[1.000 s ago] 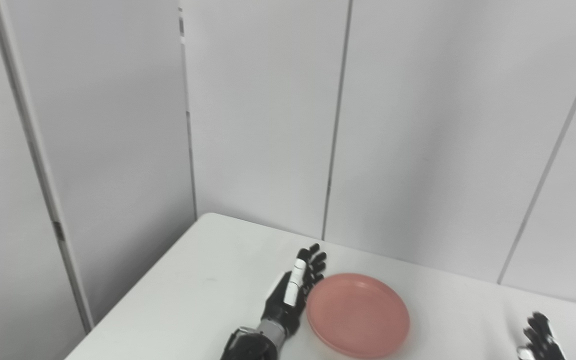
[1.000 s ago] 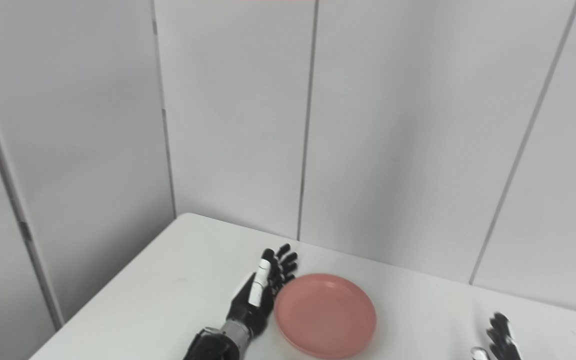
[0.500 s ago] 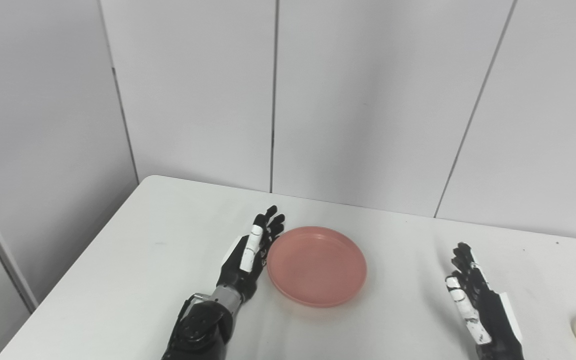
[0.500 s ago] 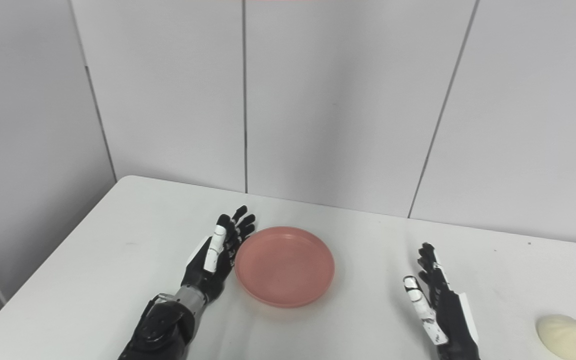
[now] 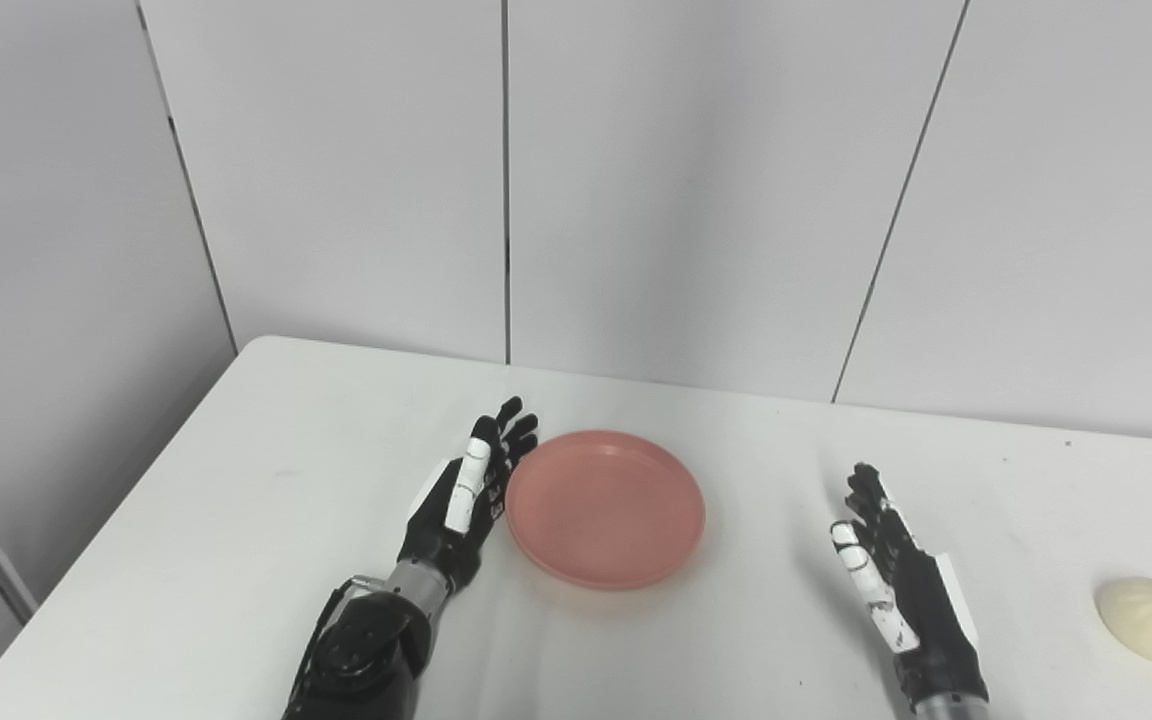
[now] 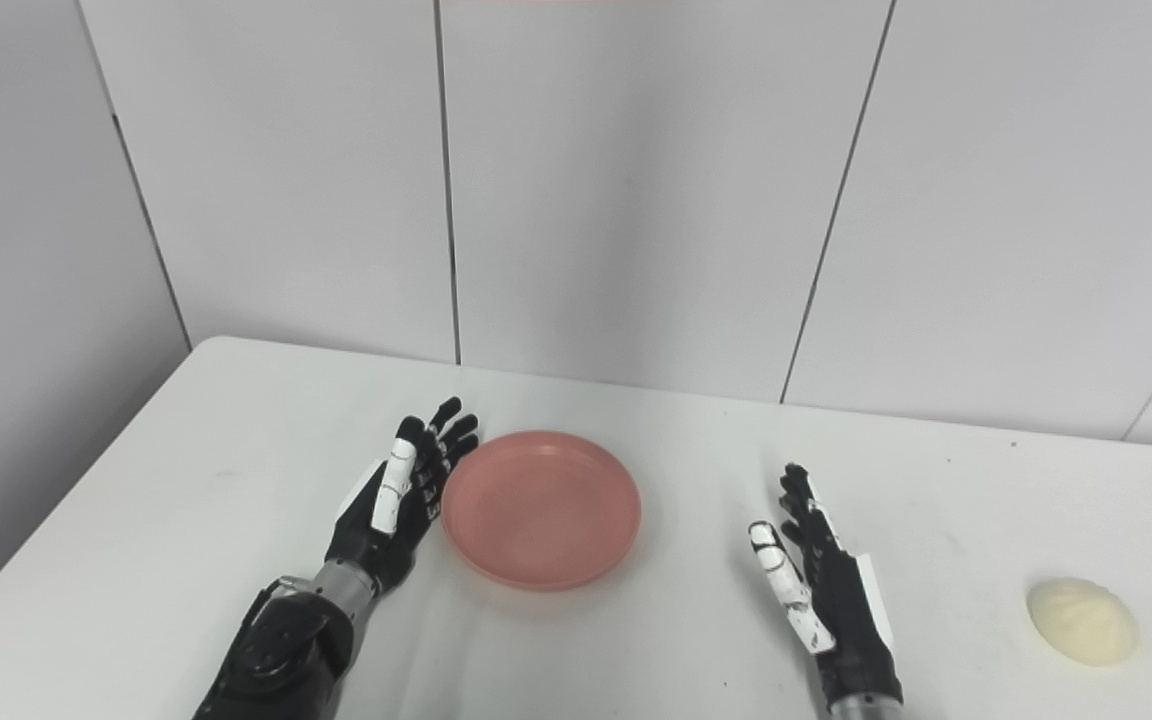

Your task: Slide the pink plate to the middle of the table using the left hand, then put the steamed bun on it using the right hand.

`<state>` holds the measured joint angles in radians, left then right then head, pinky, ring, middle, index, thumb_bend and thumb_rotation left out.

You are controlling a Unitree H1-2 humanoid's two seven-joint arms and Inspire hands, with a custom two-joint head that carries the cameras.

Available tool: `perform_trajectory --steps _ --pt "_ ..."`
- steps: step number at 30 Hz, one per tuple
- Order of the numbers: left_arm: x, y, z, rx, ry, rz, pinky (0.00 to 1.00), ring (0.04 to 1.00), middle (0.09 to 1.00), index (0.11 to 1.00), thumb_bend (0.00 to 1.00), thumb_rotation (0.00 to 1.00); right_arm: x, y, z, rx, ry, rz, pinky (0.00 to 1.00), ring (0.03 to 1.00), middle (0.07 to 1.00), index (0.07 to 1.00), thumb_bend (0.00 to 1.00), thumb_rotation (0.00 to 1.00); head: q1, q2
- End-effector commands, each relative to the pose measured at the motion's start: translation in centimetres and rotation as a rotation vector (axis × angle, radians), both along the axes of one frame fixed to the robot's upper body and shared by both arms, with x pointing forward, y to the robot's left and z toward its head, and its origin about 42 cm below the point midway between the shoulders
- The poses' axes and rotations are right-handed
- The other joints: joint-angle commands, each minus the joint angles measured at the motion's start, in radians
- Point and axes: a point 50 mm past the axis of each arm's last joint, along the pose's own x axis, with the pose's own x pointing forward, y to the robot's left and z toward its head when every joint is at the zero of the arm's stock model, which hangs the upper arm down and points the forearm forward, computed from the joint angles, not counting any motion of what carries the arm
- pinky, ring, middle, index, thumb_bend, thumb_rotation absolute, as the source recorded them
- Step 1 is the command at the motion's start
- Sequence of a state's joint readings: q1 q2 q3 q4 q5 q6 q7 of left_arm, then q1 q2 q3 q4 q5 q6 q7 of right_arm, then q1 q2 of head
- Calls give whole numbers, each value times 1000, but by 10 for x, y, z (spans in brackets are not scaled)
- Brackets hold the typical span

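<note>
The pink plate (image 5: 604, 506) lies flat on the white table (image 5: 236, 470), a little left of its middle. My left hand (image 5: 466, 490) stands on edge right against the plate's left rim, open, fingers stretched away from me. My right hand (image 5: 901, 585) is open too, on edge, well to the right of the plate and holding nothing. The pale steamed bun (image 5: 1151, 620) rests on the table near the right edge, a hand's width beyond my right hand. In the right eye view the same bun (image 6: 1081, 621) and plate (image 6: 541, 507) show.
White wall panels (image 5: 696, 180) close the table's far side. The table's left edge (image 5: 106, 530) runs diagonally toward me, with a grey panel beyond it. Nothing else stands on the tabletop.
The camera has swung right and down, bringing my right hand and the bun into view. My left hand stays against the plate's left rim; any sliding of the plate is hard to separate from the camera's move.
</note>
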<state>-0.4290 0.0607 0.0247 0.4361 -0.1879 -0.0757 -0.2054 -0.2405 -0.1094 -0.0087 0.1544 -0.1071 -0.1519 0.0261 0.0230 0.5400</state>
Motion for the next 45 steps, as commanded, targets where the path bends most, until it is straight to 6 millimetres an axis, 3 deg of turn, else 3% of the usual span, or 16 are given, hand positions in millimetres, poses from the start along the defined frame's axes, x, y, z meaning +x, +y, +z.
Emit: perform_trajectory --steps 1,28,45 --pt "0 1 2 12 -4 -21 1000 997 984 986 779 1000 -4 6 -5 26 23 0 935 952 952 950 492 831 -1 -1" --pt "3 -12 -1 42 -81 -51 999 989 977 978 719 1000 -4 10 -3 18 24 -3 918 942 943 942 476 812 -22 3" --pt "-9 -37 -14 72 -94 -130 974 967 974 982 719 1000 -5 15 -1 -3 23 -9 908 930 934 936 522 843 -45 13"
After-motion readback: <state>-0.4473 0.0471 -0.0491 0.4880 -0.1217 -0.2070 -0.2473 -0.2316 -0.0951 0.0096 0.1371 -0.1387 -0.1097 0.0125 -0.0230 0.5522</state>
